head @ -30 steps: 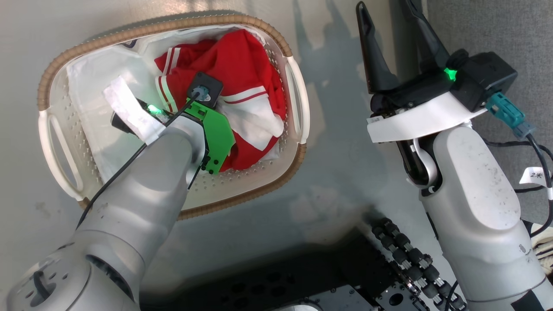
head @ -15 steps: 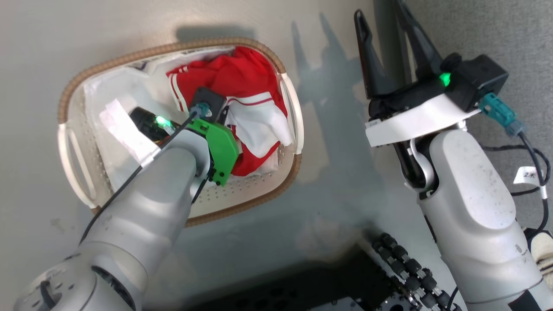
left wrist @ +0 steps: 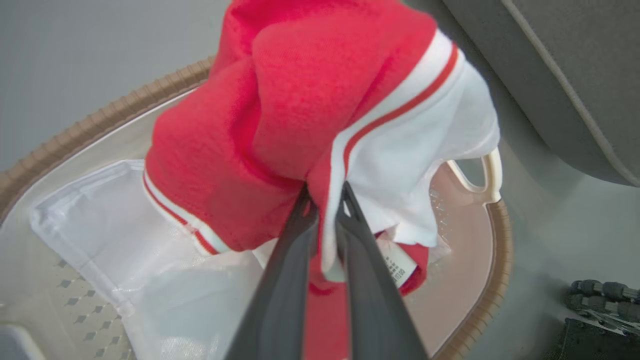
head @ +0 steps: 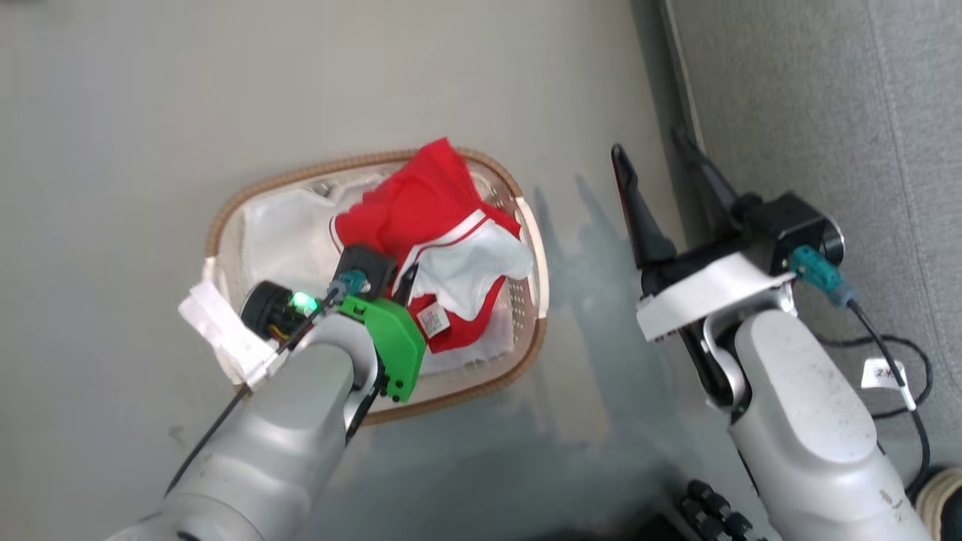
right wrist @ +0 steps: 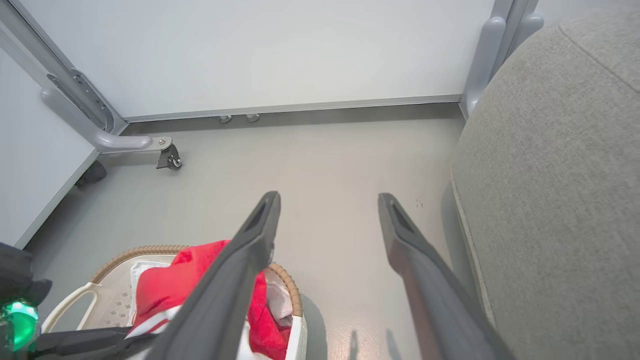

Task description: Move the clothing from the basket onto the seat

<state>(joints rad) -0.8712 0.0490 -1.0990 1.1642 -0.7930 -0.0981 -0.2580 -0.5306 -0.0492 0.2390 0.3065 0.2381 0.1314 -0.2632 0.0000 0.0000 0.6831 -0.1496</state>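
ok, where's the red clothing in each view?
Head view: clothing, centre, over the basket.
Left wrist view: clothing, top centre, pinched by the left gripper.
Right wrist view: clothing, bottom left, partly behind a finger of the right gripper.
Shared landmark: the basket's brown woven rim.

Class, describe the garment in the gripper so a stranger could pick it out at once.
Find the big grey couch cushion; on the floor beside it stands an oval cream laundry basket with a brown rim. Above it the left gripper pinches a bunched garment: bright red with white panels, unlike the plain white sheet below.
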